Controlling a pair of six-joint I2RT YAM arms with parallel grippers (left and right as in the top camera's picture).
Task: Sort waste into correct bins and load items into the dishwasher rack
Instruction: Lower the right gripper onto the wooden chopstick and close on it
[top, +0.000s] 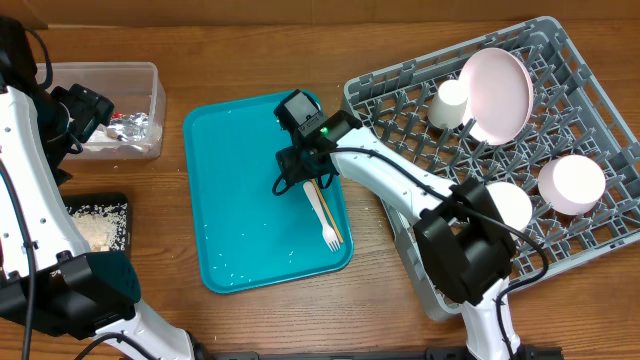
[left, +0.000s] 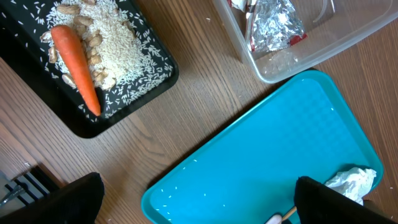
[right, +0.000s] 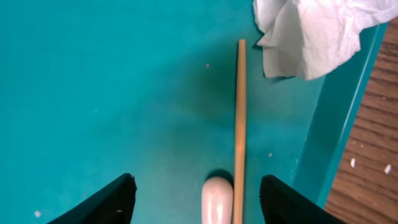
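In the right wrist view my right gripper (right: 205, 200) hangs open low over the teal tray (right: 112, 93). Its jaws straddle the white fork's handle end (right: 216, 198) and a wooden chopstick (right: 240, 118), touching neither. A crumpled white napkin (right: 311, 34) lies just beyond them at the tray's edge. From overhead the fork (top: 326, 222) lies on the tray's right side. My left gripper (left: 199, 202) is open and empty near the clear tub. The black tray (left: 158, 81) holds a carrot (left: 74, 65) and rice (left: 121, 46). Inside the clear tub (left: 323, 53) is the foil wrapper (left: 273, 25).
The grey dishwasher rack (top: 400, 100) at the right holds the pink plate (top: 497, 92), a cup (top: 450, 103) and two bowls (top: 572, 183) (top: 505, 205). Loose rice grains dot the teal tray (top: 240, 200). Bare wood runs between tray, tub and black tray.
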